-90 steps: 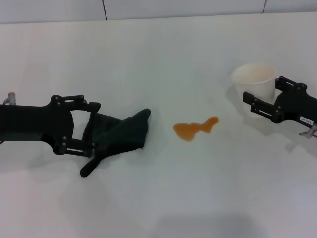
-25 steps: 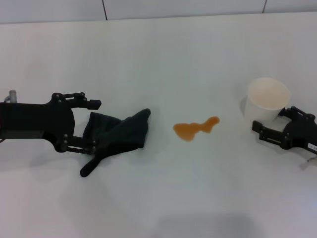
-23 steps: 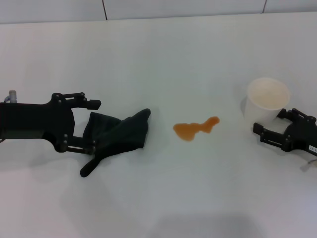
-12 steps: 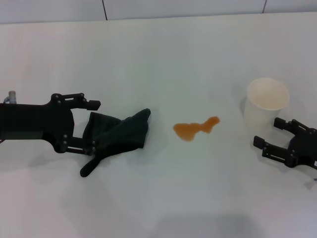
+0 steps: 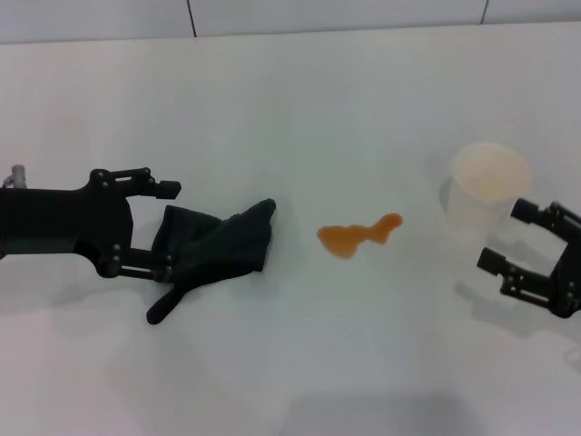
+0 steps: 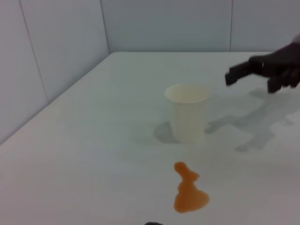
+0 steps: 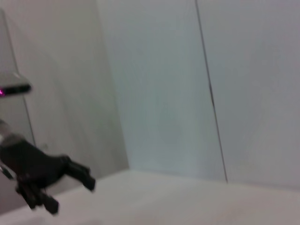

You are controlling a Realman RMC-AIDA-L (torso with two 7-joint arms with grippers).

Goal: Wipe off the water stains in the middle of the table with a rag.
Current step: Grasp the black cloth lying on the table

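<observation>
The rag (image 5: 221,243) lies crumpled on the white table (image 5: 300,109), left of centre, with a narrow strip trailing toward the front. My left gripper (image 5: 167,229) is open, its two fingers straddling the rag's left end. The water stains (image 5: 357,236) form an orange puddle with a narrow tail just right of the rag, apart from it; the left wrist view shows the water stains (image 6: 189,193) too. At the far right my right gripper (image 5: 505,234) hangs open, empty, a little in front of the cup.
A white paper cup (image 5: 490,185) stands upright right of the puddle; in the left wrist view the cup (image 6: 188,112) is beyond it. Grey wall panels (image 5: 336,14) run behind the table's far edge.
My right gripper has let go of the cup and drawn back toward the front right, leaving it standing. The left gripper and rag have barely moved.
</observation>
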